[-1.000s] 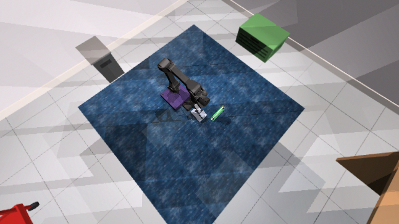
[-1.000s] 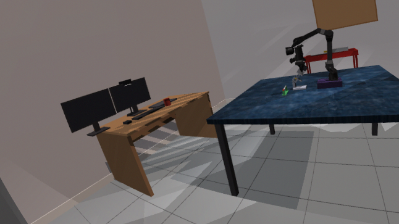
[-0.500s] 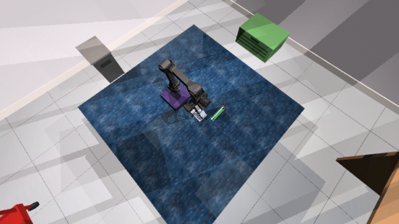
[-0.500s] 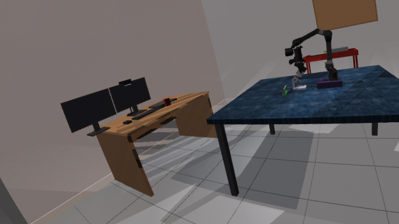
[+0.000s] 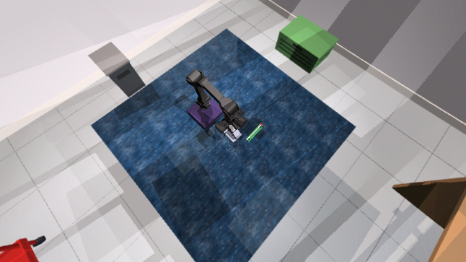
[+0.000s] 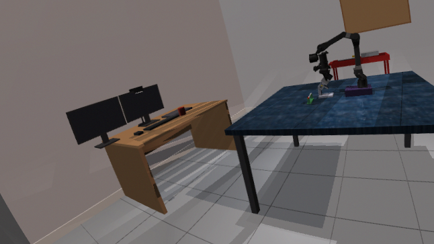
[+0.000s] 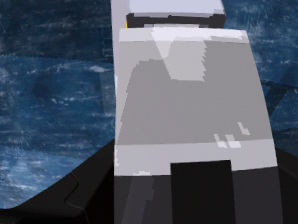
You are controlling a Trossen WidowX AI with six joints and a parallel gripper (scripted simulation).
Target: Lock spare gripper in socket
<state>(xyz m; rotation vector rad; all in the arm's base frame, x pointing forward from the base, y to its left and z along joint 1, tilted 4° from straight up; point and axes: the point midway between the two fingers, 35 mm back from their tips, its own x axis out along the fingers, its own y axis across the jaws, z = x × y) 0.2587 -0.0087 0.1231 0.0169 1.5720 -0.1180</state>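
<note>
My gripper point(image 5: 231, 124) point(image 6: 325, 76) point(image 7: 181, 145) is shut on the spare gripper point(image 6: 324, 82) point(image 7: 185, 112), a light grey and white block with a dark lower part in the wrist view. It is held low over the white mount point(image 5: 232, 138) point(image 6: 326, 95), whose top seems to show at the top edge of the wrist view. Whether the spigot is in the socket is hidden. The lock pin point(image 5: 254, 132), a thin white bar with a red end, seems to lie along a green holder point(image 5: 249, 139) point(image 6: 310, 101) beside the mount.
The arm's purple base block point(image 5: 196, 115) point(image 6: 358, 91) stands close behind the mount on the blue table point(image 5: 223, 187) point(image 6: 285, 117). A wooden desk point(image 6: 125, 171) with monitors, a green cabinet point(image 5: 306, 32) and a grey cabinet point(image 5: 112, 58) stand away from the table.
</note>
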